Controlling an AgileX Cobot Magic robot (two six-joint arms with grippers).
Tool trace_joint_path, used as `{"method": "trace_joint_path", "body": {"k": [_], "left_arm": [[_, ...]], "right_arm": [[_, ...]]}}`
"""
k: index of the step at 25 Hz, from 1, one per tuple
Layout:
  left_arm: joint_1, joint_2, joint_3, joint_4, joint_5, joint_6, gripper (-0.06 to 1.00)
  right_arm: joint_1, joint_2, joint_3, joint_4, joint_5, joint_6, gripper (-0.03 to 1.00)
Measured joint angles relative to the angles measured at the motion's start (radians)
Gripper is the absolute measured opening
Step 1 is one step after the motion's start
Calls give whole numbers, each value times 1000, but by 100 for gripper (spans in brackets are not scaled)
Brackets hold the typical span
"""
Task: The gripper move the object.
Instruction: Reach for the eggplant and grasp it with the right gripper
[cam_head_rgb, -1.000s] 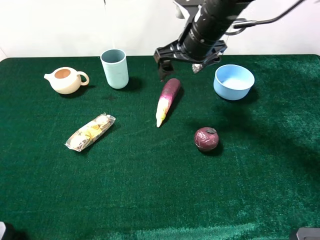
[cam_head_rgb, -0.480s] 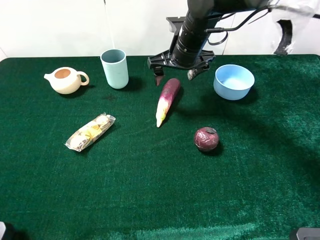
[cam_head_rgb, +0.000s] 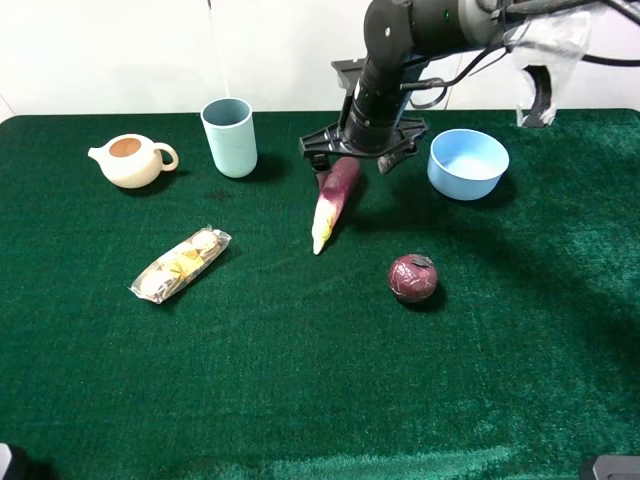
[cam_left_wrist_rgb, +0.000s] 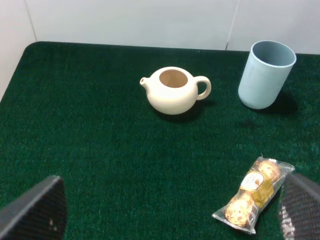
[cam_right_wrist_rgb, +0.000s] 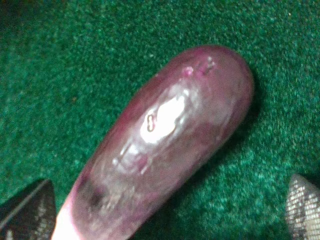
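Centrally, eggplant (cam_head_rgb: 333, 195): was laid on the green cloth (cam_head_rgb: 300, 380) just above the middle of the high view, purple end toward the top, pale tip toward the lower left.
Right gripper (cam_head_rgb: 352, 164): was held spread over the purple end, one finger on either side, both clear of it.
Left gripper (cam_left_wrist_rgb: 167, 212): was seen spread wide above the cloth, fingers well apart.
Bowl (cam_head_rgb: 467, 163): blue, was set right of the eggplant, apart from it.
Cup (cam_head_rgb: 229, 137): pale blue, was stood upright to the upper left of the eggplant.
Teapot (cam_head_rgb: 132, 160): cream, lidless, was placed left of the cup.
Packet (cam_head_rgb: 180, 264): was laid left of the pale tip, well apart.
Red fruit (cam_head_rgb: 412, 277): was set lower right of the tip.
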Motion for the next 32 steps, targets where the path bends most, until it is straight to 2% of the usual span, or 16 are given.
{"method": "trace_joint_path", "body": {"k": [17, 27, 30, 32], "left_arm": [[0, 0, 0, 0, 0, 2, 84], [0, 0, 0, 0, 0, 2, 84], [0, 0, 0, 0, 0, 2, 84], [0, 0, 0, 0, 0, 2, 84]], "right_arm": [[32, 92, -1, -8, -78, 1, 69], [32, 97, -2, -14, -78, 1, 69], [32, 97, -2, -14, -73, 1, 57], [32, 97, -2, -14, -58, 1, 41]]}}
